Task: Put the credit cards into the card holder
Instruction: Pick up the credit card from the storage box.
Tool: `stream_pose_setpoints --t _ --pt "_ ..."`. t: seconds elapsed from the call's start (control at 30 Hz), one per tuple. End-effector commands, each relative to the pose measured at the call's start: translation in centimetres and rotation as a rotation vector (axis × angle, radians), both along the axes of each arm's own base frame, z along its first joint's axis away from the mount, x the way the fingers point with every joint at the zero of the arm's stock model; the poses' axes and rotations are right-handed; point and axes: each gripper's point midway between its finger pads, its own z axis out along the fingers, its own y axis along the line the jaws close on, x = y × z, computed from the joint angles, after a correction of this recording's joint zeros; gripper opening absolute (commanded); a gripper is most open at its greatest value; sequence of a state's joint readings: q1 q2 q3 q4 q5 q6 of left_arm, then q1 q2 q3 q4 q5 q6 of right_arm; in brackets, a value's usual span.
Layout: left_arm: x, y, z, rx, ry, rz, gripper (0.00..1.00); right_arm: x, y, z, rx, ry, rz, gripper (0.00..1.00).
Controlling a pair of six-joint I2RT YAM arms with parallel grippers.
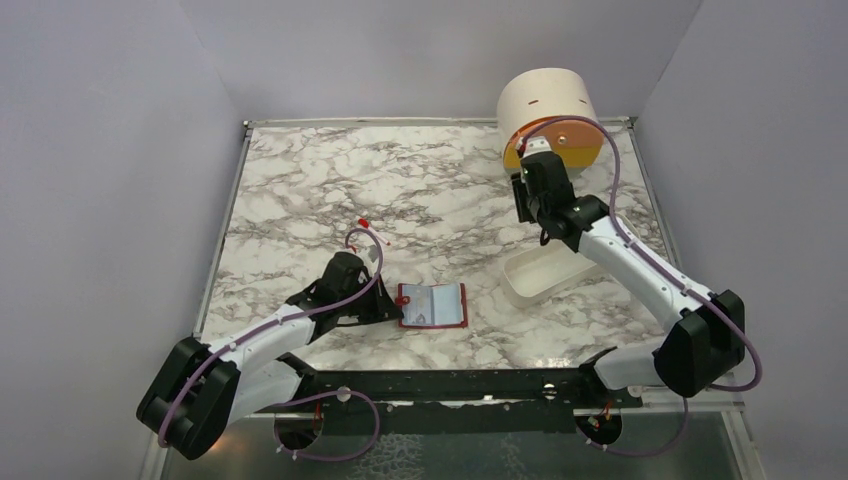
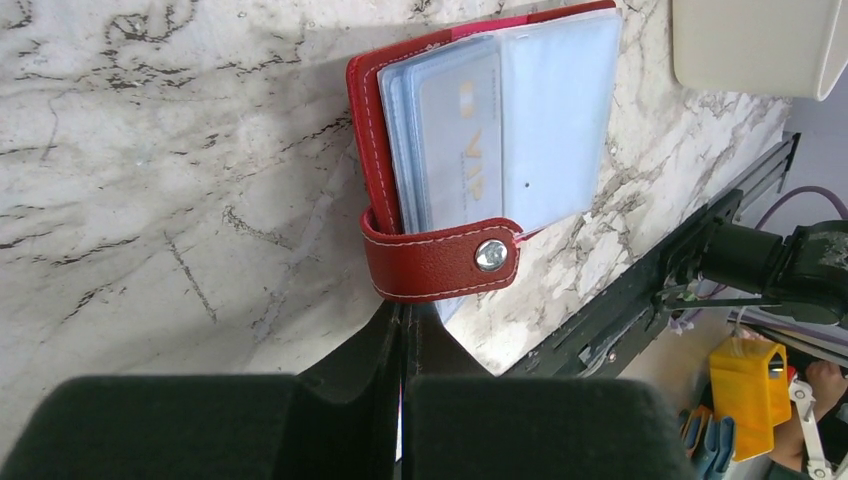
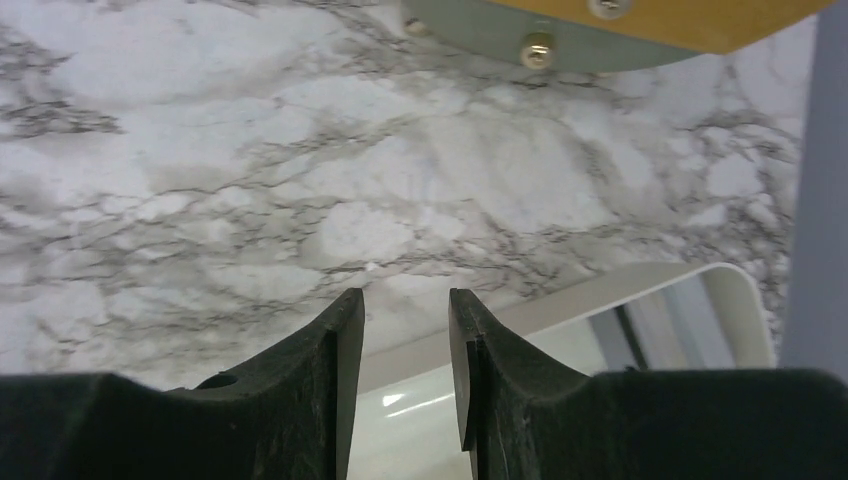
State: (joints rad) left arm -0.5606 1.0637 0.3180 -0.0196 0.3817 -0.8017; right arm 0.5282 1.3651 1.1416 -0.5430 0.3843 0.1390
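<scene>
The red card holder lies open on the marble table, its clear sleeves facing up. In the left wrist view its strap with the snap stud folds over just ahead of my fingertips. A pale card printed "VIP" sits inside a sleeve. My left gripper is at the holder's left edge, its fingers pressed together on a thin edge of the holder under the strap. My right gripper is open and empty, above the table by the white tray. A loose card shows in the tray.
The white oblong tray lies right of the holder and has a card in it. The round cream drawer unit with an orange front stands at the back right. Grey walls enclose the table.
</scene>
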Motion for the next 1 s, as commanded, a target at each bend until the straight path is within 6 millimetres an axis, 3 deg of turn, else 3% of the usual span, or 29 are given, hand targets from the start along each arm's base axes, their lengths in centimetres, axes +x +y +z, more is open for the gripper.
stream_pose_setpoints --t 0.0,0.27,0.43,0.67,0.97 --pt "-0.5 -0.5 0.6 -0.032 -0.007 -0.040 0.00 1.2 -6.4 1.4 -0.223 -0.019 -0.062 0.38" --pt "-0.5 -0.6 0.9 -0.037 -0.012 -0.046 0.00 1.4 -14.2 -0.1 -0.367 0.053 -0.085 0.42" --pt "-0.4 -0.6 0.9 -0.037 -0.017 -0.043 0.00 1.1 -16.9 -2.3 -0.378 0.130 -0.090 0.45" --pt "-0.3 -0.7 0.8 -0.027 -0.012 -0.046 0.00 0.4 -18.2 -5.9 -0.385 0.239 -0.055 0.51" --pt "-0.4 -0.7 0.7 -0.030 -0.007 -0.052 0.00 -0.3 -19.5 -8.0 -0.444 0.307 -0.041 0.53"
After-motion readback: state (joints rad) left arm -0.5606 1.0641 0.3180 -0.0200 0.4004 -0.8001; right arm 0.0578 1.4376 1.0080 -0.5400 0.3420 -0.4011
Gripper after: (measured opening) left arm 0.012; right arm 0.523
